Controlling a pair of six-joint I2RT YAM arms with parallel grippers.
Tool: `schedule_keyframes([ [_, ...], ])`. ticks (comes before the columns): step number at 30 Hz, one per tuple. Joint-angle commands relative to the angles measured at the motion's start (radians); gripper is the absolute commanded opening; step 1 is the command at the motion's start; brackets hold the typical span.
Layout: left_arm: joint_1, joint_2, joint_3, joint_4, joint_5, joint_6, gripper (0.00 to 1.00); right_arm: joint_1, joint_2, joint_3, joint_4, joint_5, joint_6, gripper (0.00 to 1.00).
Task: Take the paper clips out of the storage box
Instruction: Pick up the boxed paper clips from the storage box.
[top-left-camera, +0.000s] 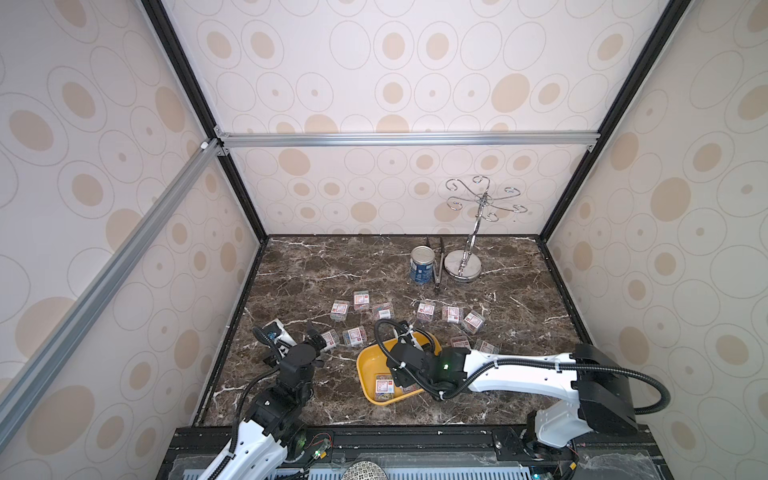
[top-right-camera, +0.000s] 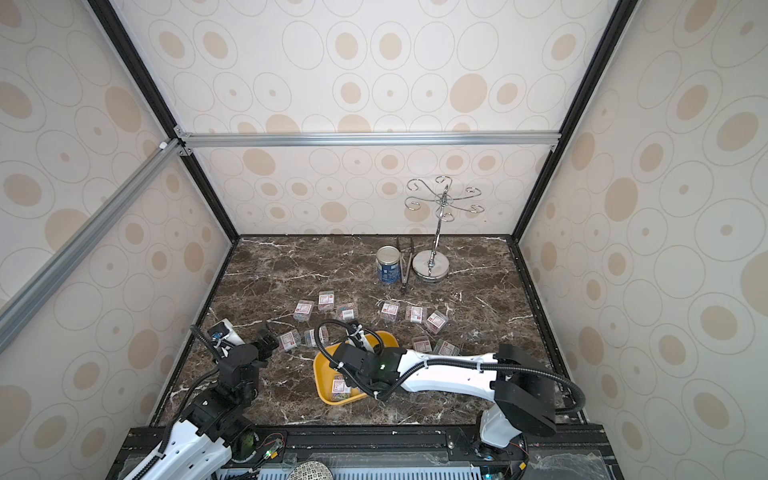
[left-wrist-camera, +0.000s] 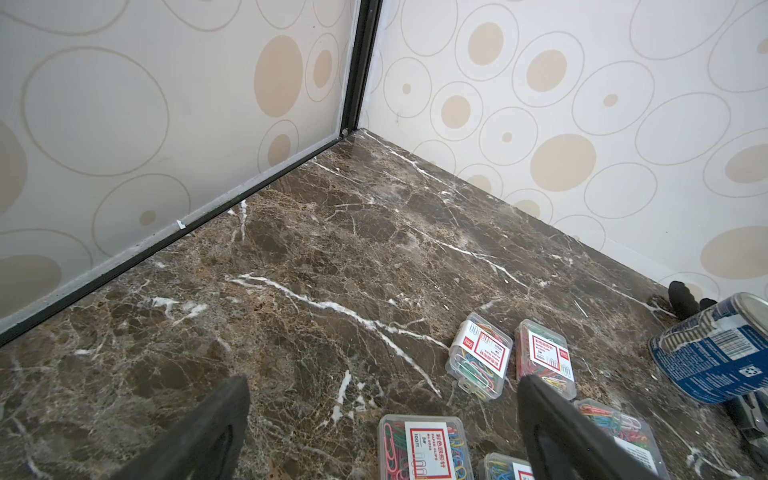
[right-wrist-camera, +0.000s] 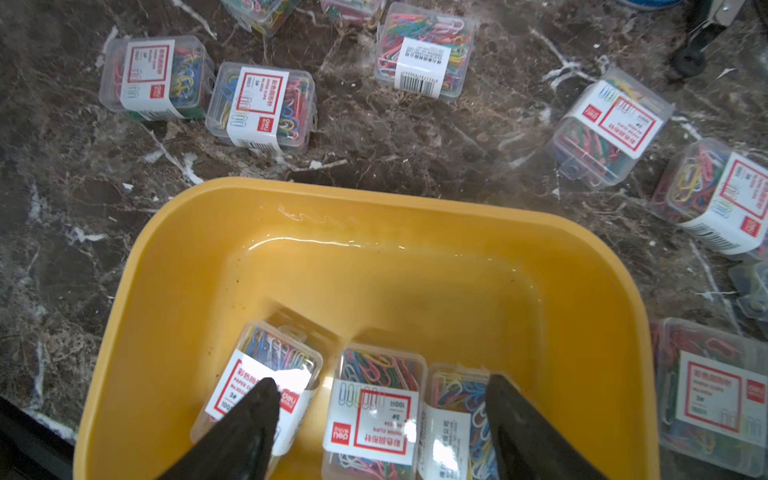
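The yellow storage box lies near the table's front, at its middle. Three clear cases of paper clips lie inside it: one to one side, a middle one and one on the other side. My right gripper hangs open just above them, its fingers straddling the middle case. Several more cases lie on the marble, in a left cluster and a right cluster. My left gripper stands wide open over the left cluster, with nothing held and several cases below it.
A blue-labelled tin can, metal tongs and a chrome hook stand stand at the back right. Patterned walls enclose the table on three sides. Bare marble lies at the back left.
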Motion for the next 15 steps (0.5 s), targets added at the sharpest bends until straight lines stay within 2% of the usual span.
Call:
schedule_keyframes([
  [1, 0.006, -0.018, -0.002, -0.021, -0.044, -0.018, 1.0, -0.018, 0.059, 0.063, -0.113, -0.028, 0.007, 0.8],
  [6, 0.006, -0.023, -0.003, -0.024, -0.063, -0.02, 1.0, -0.105, 0.107, 0.073, -0.147, -0.163, -0.028, 0.8],
  [15, 0.005, -0.043, -0.004, -0.041, -0.059, -0.033, 1.0, -0.073, 0.114, 0.038, -0.188, -0.188, 0.016, 0.78],
])
